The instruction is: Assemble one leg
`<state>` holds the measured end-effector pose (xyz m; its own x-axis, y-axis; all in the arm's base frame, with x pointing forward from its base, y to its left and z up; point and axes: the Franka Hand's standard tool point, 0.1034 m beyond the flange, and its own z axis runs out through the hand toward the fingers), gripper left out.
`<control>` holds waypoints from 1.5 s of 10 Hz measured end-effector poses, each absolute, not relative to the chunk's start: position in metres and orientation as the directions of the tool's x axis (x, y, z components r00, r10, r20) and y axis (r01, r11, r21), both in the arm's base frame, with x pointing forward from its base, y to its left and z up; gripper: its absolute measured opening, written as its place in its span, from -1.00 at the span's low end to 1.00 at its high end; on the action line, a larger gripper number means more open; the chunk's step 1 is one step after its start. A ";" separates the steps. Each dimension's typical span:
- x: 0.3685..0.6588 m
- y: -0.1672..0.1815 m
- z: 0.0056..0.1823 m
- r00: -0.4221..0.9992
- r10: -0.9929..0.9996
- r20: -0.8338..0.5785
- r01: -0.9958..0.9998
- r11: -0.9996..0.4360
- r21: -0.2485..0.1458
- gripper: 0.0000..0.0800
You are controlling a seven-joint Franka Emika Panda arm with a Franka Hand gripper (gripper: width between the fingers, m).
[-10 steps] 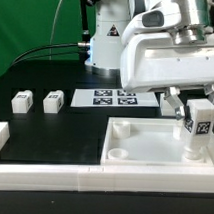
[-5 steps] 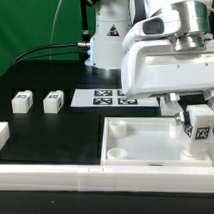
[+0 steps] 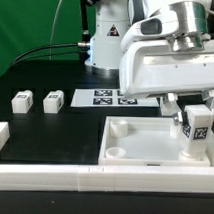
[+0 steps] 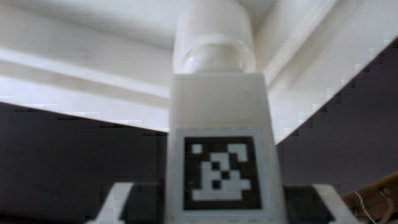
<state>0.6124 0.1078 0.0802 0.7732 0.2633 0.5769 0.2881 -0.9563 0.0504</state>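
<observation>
Holding the leg (image 3: 199, 130) upright at the tray (image 3: 107, 137) corner socket on the exterior view's right, the jaws are clamping its sides, and the insertion step is looking underway, probably needing a straight push or twist down before releasing.

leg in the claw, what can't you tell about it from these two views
- Exterior view: whether the leg sits in a tray socket; the leg itself covers it.
- Wrist view: the leg's far end, blurred white against white.
- Wrist view: the claw fingers, cut off by the picture's edge.
</observation>
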 end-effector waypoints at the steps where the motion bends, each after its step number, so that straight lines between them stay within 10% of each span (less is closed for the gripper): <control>1: 0.613 0.106 0.080 0.774 0.263 0.577 0.287 -0.957 0.051 -0.27; 4: 0.612 0.106 0.078 0.786 0.265 0.559 0.289 -0.956 0.047 -0.25; 5: 0.612 0.107 0.078 0.786 0.264 0.559 0.288 -0.956 0.047 0.24; 7: 0.612 0.107 0.077 0.788 0.259 0.559 0.284 -0.958 0.044 0.56; 15: 0.617 0.107 0.080 0.789 0.258 0.558 0.282 -0.958 0.044 0.62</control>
<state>0.6167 0.1065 0.0804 0.7890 0.2577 0.5578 0.2821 -0.9584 0.0437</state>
